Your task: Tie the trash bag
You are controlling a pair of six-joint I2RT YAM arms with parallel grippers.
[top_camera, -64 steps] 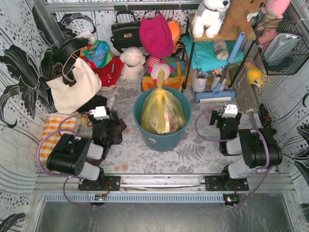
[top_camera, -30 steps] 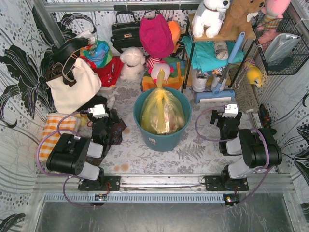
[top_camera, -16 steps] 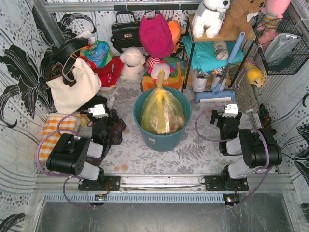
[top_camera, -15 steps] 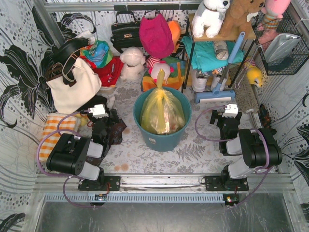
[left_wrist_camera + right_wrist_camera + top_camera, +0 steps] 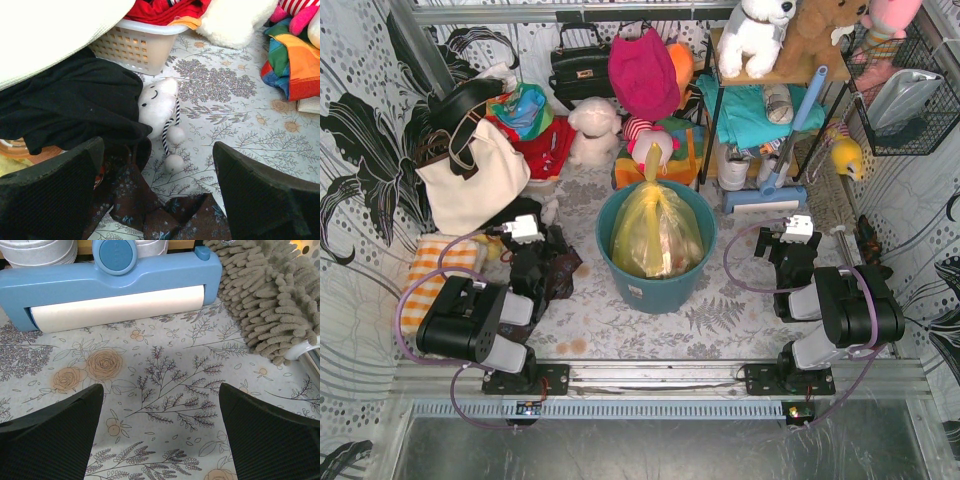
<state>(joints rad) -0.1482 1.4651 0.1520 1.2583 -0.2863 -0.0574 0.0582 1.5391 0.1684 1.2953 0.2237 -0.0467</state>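
The trash bag [image 5: 655,228] is yellow-green and glossy, and it stands in the teal bucket [image 5: 655,290] at the middle of the floor. Its top is drawn up into a narrow neck [image 5: 652,160] that points toward the back. My left gripper [image 5: 524,236] [image 5: 156,150] rests left of the bucket, open, over dark cloths and apart from the bag. To the right of the bucket my right gripper [image 5: 792,236] [image 5: 160,390] is open over the bare flowered floor. Neither wrist view shows the bag.
A black cloth [image 5: 70,105], a brown flowered cloth [image 5: 150,210], a small white plush [image 5: 157,102] and a white basket [image 5: 135,42] lie ahead of the left gripper. A blue roller tool [image 5: 110,285] and a grey mop head [image 5: 270,295] lie ahead of the right. A cream tote [image 5: 470,175] stands at the left.
The left gripper has crept slightly back and to the left. The right arm and the bag have not moved.
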